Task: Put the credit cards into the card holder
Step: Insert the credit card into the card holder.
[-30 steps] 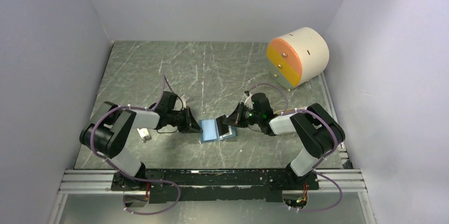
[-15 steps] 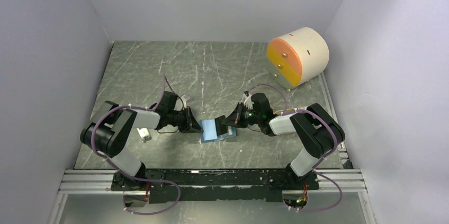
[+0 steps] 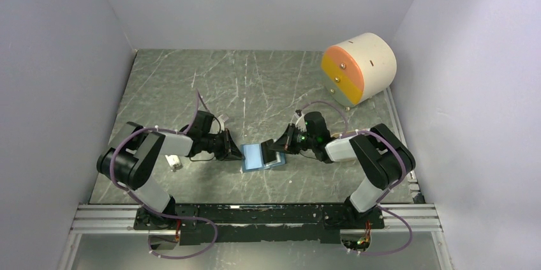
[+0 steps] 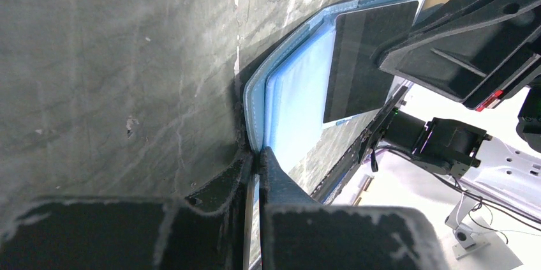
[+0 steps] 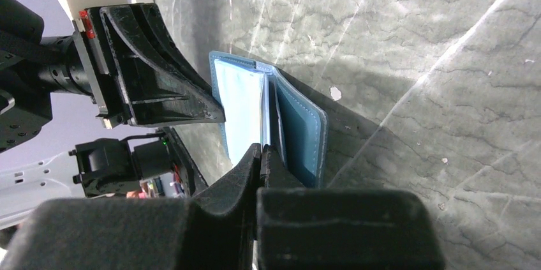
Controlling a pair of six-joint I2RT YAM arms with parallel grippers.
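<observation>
The open card holder is pinched at its left edge by the left gripper on the desk. A credit card is clamped in the right gripper over the pocket. Insertion is judged in hand, and a level inward push is needed.

The card holder lies open on the marbled table; the left gripper meets its left edge; the right gripper holds a dark credit card over its right side; a cream drum stands far right; a small white piece lies beside the left arm.
</observation>
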